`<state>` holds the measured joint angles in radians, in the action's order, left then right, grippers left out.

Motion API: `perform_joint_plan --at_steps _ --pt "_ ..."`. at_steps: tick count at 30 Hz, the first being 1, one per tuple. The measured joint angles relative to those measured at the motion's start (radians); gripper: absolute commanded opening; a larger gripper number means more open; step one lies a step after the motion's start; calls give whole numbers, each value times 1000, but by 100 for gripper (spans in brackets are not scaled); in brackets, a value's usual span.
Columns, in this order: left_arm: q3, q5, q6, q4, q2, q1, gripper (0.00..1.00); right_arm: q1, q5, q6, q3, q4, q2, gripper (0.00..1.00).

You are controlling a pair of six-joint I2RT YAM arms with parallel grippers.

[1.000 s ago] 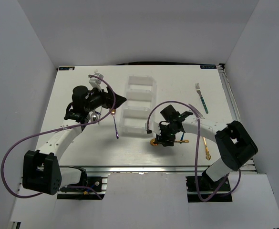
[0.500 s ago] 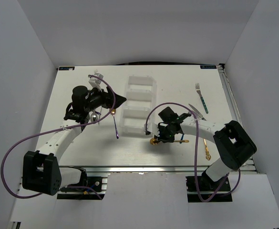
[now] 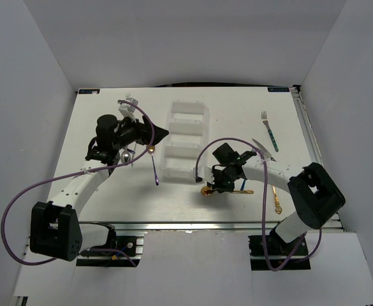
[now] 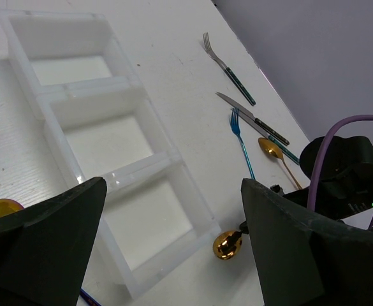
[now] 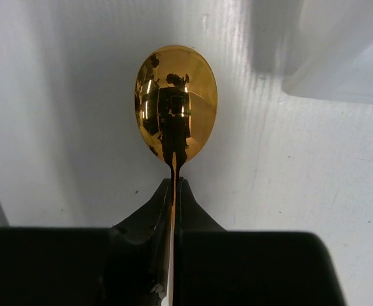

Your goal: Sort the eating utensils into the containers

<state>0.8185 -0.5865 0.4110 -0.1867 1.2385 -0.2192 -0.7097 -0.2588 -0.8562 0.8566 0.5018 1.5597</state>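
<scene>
White tabletop (image 3: 237, 115), closed in by pale grey panels (image 3: 46, 51), is seen from above with a translucent organiser tray (image 3: 186, 140) laid near its middle, the compartments set in a row running away from the arm bases. Just beside the tray's near right corner a gold spoon (image 5: 176, 95) is gripped by the right gripper (image 5: 173, 191). In the right wrist view the two dark fingers are pressed together on the slim handle just behind the bowl, and the tray's corner is seen at the upper right. Whether the bowl is touching the table cannot be told. The left gripper (image 3: 160, 133) is placed at the tray's left side. In the left wrist view its fingers (image 4: 52, 223) are spread wide apart, with the tray seen between them. A blue-purple utensil (image 3: 155, 167) is laid on the table left of the tray, near that gripper. Right of the tray and well apart from it, a teal-handled fork (image 3: 269, 131), a knife (image 3: 261, 148) and a gold utensil (image 3: 275, 199) are laid out. A blue fork (image 4: 240, 143) is shown beside the knife in the left wrist view. A purple cable (image 3: 20, 210) is looped along each arm.
</scene>
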Motion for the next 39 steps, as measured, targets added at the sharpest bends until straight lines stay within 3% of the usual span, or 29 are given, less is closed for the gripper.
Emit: perform_joint_plan --at_steps 10,17,29,39 --pt "0 6 -7 6 0 0 98 0 -77 -77 66 131 -130 0" --pt "0 62 -27 28 -26 0 98 42 -131 -80 252 161 -146 0" --pt "0 272 -98 43 -169 0 98 72 -272 174 660 -17 192 0" --pt "0 314 -112 45 -174 2 98 47 -346 414 727 -245 332 0"
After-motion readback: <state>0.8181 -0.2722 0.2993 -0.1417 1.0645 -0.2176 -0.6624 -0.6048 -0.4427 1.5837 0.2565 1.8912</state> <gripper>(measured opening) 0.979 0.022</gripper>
